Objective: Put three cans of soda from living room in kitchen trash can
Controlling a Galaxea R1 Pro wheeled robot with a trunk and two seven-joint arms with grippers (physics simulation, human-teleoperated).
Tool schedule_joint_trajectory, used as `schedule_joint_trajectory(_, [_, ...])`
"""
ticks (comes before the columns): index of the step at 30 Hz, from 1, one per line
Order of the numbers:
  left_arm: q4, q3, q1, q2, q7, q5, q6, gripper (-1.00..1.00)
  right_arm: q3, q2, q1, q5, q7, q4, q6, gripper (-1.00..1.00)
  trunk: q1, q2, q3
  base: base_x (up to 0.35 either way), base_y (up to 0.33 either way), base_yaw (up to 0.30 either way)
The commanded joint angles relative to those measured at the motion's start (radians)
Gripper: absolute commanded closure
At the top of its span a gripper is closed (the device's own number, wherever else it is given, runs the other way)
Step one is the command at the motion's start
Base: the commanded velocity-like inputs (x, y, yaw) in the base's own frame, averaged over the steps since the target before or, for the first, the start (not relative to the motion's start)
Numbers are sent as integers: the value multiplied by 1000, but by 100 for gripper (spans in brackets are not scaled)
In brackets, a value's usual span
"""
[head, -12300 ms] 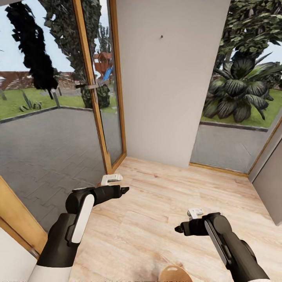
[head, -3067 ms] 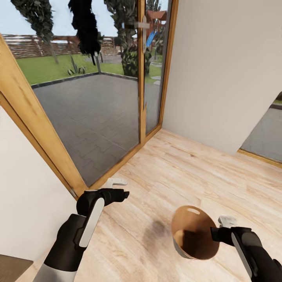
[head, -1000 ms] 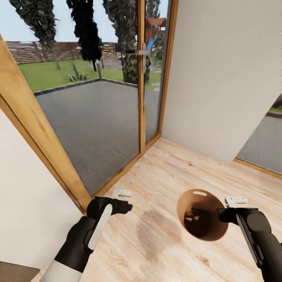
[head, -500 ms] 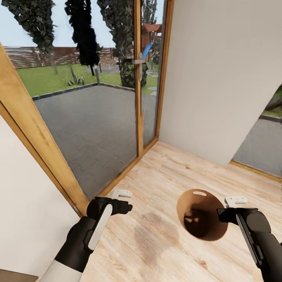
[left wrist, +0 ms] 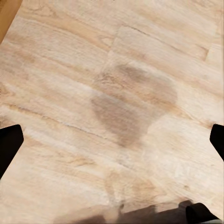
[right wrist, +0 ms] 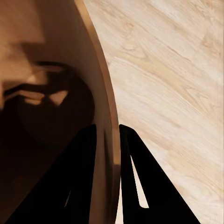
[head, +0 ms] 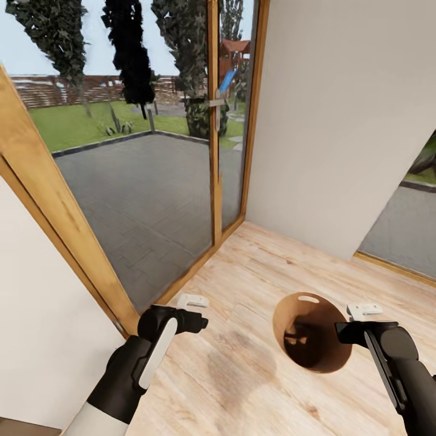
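- At the far left of the head view, a wood-framed glass door (head: 145,181) is showing a paved patio and lawn outside; none of this is the kitchen or the living room, so the robot is, by my reading, travelling between rooms.
- The left gripper (head: 197,310) is hanging over bare wooden floor (head: 254,266) beside the door frame. In the left wrist view its dark fingertips (left wrist: 9,142) are sitting at opposite edges of the picture, so it is spread wide and carrying nothing.
- Right of centre, the tash can (head: 312,333) is hanging off the floor, tilted so that its brown inside and the oval handle hole near the far rim are facing the head camera.
- At the right, the right gripper (head: 340,333) is pinching the bin's wall at the rim (right wrist: 109,154): in the right wrist view one finger is lying inside the wall and the other outside, pressed together on it.
- The relation that matters: the bin is lying directly at the right gripper, its mouth turned up and toward the robot, while the free left arm is well apart from it across the floor, so dropping cans in would fall to the left arm.
- Dark shapes are showing at the bin's bottom; I cannot tell whether they are cans or shadow.
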Motion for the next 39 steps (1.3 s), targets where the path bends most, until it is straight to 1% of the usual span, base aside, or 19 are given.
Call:
schedule_joint_trajectory(1, [0,-6,0,0,0,-1,0,-100,0,0,0,-8,5,0,0,100,-4,7,5,0,0,37])
schedule_joint_trajectory(8, [1,-17,0,1,1,-1,0,-100,0,1,0,-8,5,-1,0,100,-31,56,37,0,0,13])
schedule_joint_trajectory(21, [2,-19,0,-1,1,-1,0,-100,-1,6,0,-8,5,-2,0,100,-81,147,98,0,0,1])
schedule_joint_trajectory(39, [5,-20,0,-1,0,-1,0,-100,0,7,1,-12,5,-1,0,100,-150,273,184,0,0,0])
